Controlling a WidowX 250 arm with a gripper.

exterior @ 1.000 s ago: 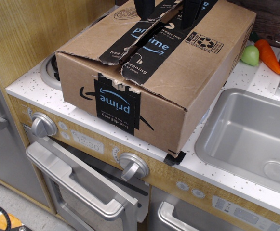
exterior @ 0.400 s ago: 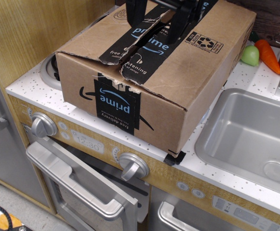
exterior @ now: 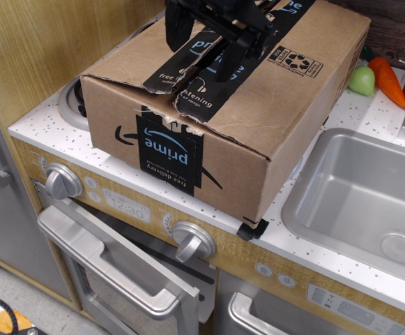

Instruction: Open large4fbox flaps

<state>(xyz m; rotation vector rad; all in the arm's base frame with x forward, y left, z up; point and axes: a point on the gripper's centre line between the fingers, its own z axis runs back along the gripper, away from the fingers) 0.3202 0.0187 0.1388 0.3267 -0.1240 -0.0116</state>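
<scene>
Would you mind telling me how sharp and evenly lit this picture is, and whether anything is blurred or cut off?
In the observation.image view, lighting is soft and even, with a mild sheen on the sink; the large4fbox print is sharp and readable; the dark gripper is slightly soft, cropped by the top edge, and its jaws stand apart.

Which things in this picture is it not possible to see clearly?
- Gripper: its upper part is cut off by the top edge; whether a fingertip is under a flap cannot be told.
- Large4fbox: inside hidden by the flaps.
- Stove burner: mostly covered by the box.
- Carrot: tip near the right edge.
</scene>
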